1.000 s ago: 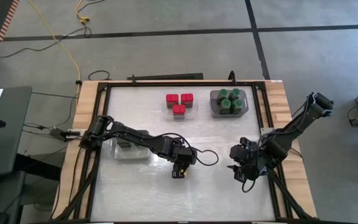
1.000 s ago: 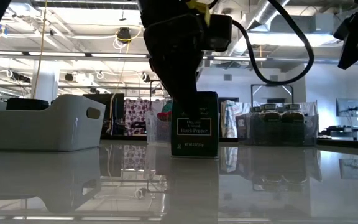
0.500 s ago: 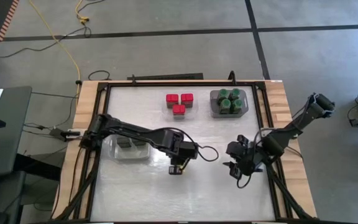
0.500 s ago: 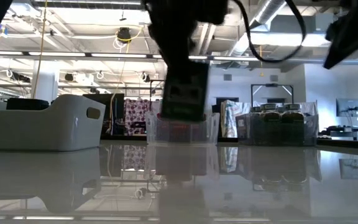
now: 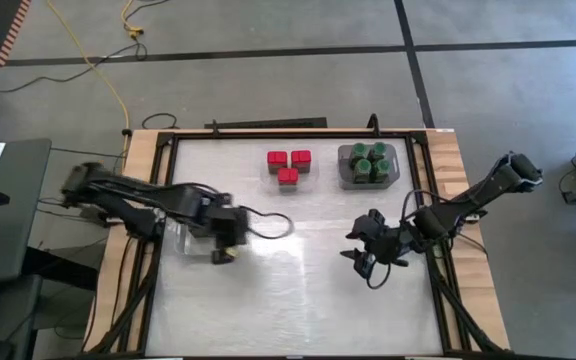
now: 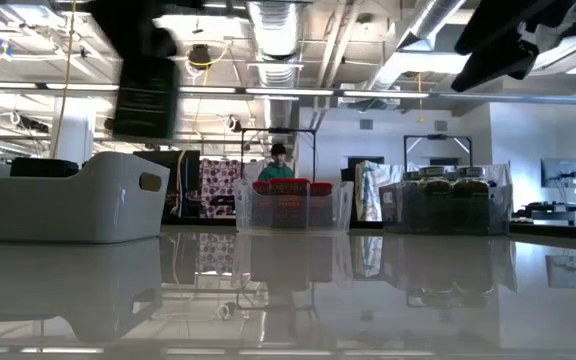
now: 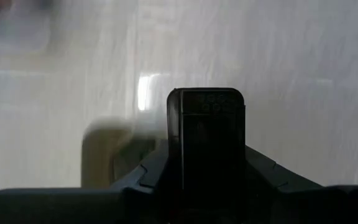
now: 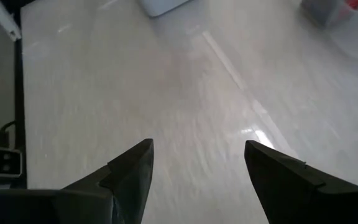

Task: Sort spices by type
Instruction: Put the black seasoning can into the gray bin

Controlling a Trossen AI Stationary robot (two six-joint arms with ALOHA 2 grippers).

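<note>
- Landmark: the white tray (image 5: 200,240) near the table's left edge. It holds dark grey tins (image 5: 202,232), partly hidden in the high view by the left arm.
- The left gripper (image 5: 224,247) hovers over that tray's right-hand end, its fingers clamped on a dark black pepper tin (image 6: 146,96). In the low view the tin hangs in the air above the tray (image 6: 66,196). The left wrist view shows the tin (image 7: 211,146) upright between the dark fingers.
- Right of the white tray and farther back stands a clear tray (image 5: 289,170) with three red square blocks (image 5: 288,165) in it.
- Farther right again, at the same depth, a second clear tray (image 5: 368,166) is filled with round green-lidded jars (image 5: 366,160) packed close together.
- The right gripper (image 5: 360,260) hangs over bare tabletop, well right of the white tray and nearer the front than the jar tray. Its fingers (image 8: 129,171) stand apart with nothing between them.
- Beyond the table, the low view shows a person (image 6: 280,164) in a green top behind the tray of red blocks.
</note>
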